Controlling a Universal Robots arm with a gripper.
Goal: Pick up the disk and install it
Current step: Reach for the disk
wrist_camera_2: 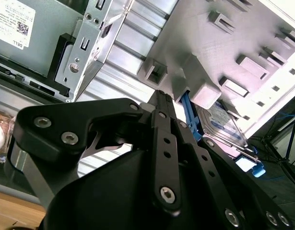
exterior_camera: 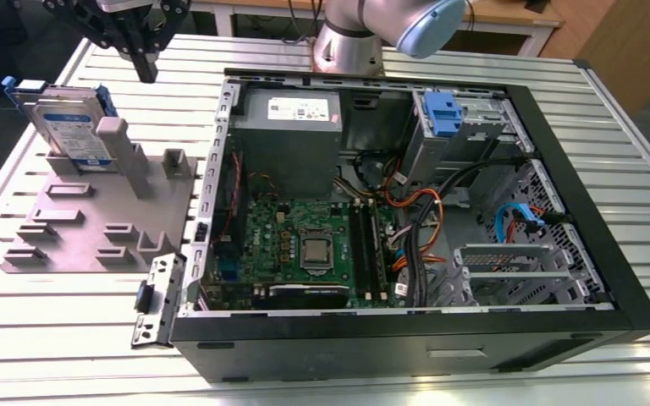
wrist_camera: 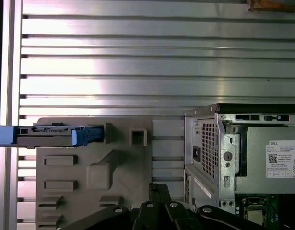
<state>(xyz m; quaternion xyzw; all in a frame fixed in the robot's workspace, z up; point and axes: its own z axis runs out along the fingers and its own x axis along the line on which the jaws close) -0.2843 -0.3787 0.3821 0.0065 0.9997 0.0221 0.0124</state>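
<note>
The disk (exterior_camera: 63, 118) is a silver-grey drive with a white-and-blue label in a bright blue carrier. It stands on its edge between the posts at the far end of the grey fixture plate (exterior_camera: 77, 228), at the exterior view's left. In the first wrist view the disk (wrist_camera: 51, 135) appears edge-on, and in the second wrist view the disk (wrist_camera_2: 219, 122) sits behind a post. My gripper (exterior_camera: 145, 74) hangs above the table, to the right of the disk and clear of it. Its fingers (wrist_camera_2: 159, 96) are shut with nothing between them, as the gripper (wrist_camera: 159, 188) also appears in the first wrist view.
An open black computer case (exterior_camera: 415, 342) lies on the slatted metal table (exterior_camera: 65, 338), right of the plate. Inside are a power supply (exterior_camera: 291, 127), a motherboard (exterior_camera: 302, 245), cables, and a drive bay with a blue carrier (exterior_camera: 443, 114) at the back, just right of the middle.
</note>
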